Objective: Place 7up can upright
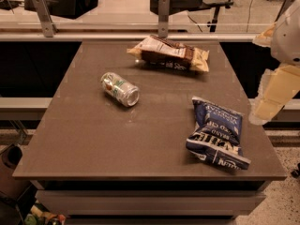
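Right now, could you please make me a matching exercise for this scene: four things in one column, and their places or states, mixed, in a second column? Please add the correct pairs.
Things
1. can
2. blue bag
3. brown bag
4. end effector

Places or states
A. at the right, beside the table
B. at the table's far side
C. lying on its side, left of centre
D. near the front right corner

Pairs: 1-C, 2-D, 3-B, 4-A
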Available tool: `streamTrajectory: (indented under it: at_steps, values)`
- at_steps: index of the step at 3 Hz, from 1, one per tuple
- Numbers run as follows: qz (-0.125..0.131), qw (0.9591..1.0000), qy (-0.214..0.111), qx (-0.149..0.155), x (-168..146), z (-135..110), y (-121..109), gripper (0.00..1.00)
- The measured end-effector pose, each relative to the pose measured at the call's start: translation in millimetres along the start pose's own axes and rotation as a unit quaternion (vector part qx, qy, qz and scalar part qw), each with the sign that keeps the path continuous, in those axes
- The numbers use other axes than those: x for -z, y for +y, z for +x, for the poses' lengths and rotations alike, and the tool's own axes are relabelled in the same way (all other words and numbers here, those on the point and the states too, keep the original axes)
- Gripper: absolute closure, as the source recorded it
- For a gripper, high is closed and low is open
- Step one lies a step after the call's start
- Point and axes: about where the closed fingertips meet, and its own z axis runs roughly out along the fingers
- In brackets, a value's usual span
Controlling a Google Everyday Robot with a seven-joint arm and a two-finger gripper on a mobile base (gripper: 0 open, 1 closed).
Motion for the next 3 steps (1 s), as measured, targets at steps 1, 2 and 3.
streamTrajectory:
  at_steps: [1,2,3]
  values:
    - [0.015,0.9993,-0.026,-0.022,-16,-14,-11,0.00]
    - [0.012,0.9974,-0.046,-0.054,-33,-30,-22,0.00]
    - [-0.009,0.9941,-0.064,-0.088,-48,-53,-33,0.00]
